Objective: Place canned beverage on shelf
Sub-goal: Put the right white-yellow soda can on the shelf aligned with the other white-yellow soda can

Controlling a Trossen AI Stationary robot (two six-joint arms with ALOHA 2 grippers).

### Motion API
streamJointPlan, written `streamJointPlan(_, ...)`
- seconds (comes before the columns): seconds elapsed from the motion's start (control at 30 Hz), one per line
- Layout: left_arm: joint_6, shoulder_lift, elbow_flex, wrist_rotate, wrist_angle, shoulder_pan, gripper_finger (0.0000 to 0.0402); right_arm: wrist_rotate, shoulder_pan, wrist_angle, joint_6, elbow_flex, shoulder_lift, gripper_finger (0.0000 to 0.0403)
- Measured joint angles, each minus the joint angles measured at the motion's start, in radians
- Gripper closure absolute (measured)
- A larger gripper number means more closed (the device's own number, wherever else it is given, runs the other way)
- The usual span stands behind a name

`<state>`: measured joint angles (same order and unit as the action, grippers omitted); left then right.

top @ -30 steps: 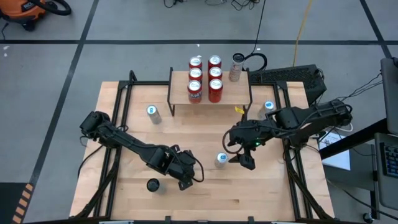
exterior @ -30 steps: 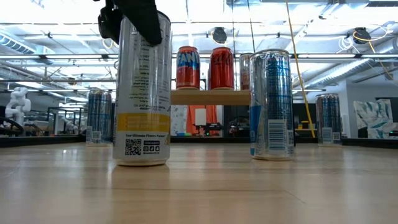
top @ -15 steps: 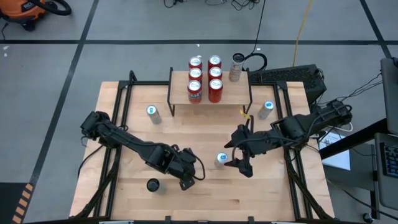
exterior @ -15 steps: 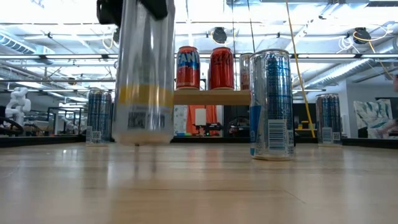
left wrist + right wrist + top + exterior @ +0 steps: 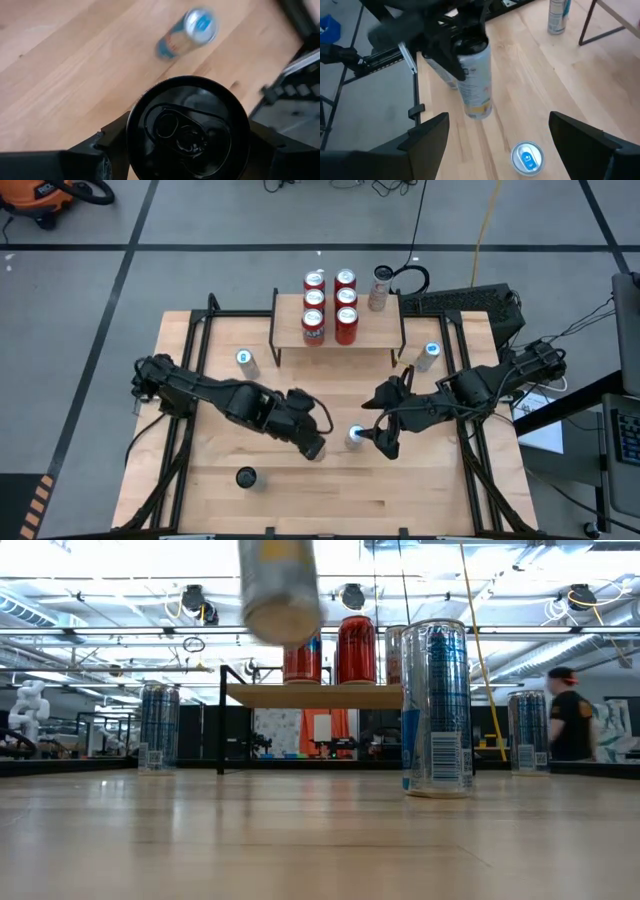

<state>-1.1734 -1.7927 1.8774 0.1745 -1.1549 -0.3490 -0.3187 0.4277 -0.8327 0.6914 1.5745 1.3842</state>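
The left gripper [image 5: 312, 446] is pinching a smooth silver cylindrical can [image 5: 474, 80] aloft; the right gripper [image 5: 384, 442] is hovering spread beside a blue-topped can [image 5: 356, 436].

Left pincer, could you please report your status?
Left pincer shut on tall silver can, lifted off table. Right pincer open beside blue-top can. Shelf holds red cans.

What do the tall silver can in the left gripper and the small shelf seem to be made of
The tall silver can, held by the left gripper, looks like thin aluminium: glossy printed wall, black pull-tab lid. The small shelf seems a pale matte wooden board on thin black legs, probably metal.
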Motion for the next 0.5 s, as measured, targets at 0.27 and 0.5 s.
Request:
streamJointPlan(0.27, -0.114, 0.000, 0.107, 0.014, 0.006, 0.051, 0.0142, -0.074, 0.030, 0.006, -0.008, 0.000, 0.000, 0.0085)
streamJointPlan(0.5, -0.197, 0.001, 0.154, 0.080, 0.070, 0.067, 0.0142, -0.179, 0.091, 0.004, -0.098, 0.000, 0.005, 0.0076)
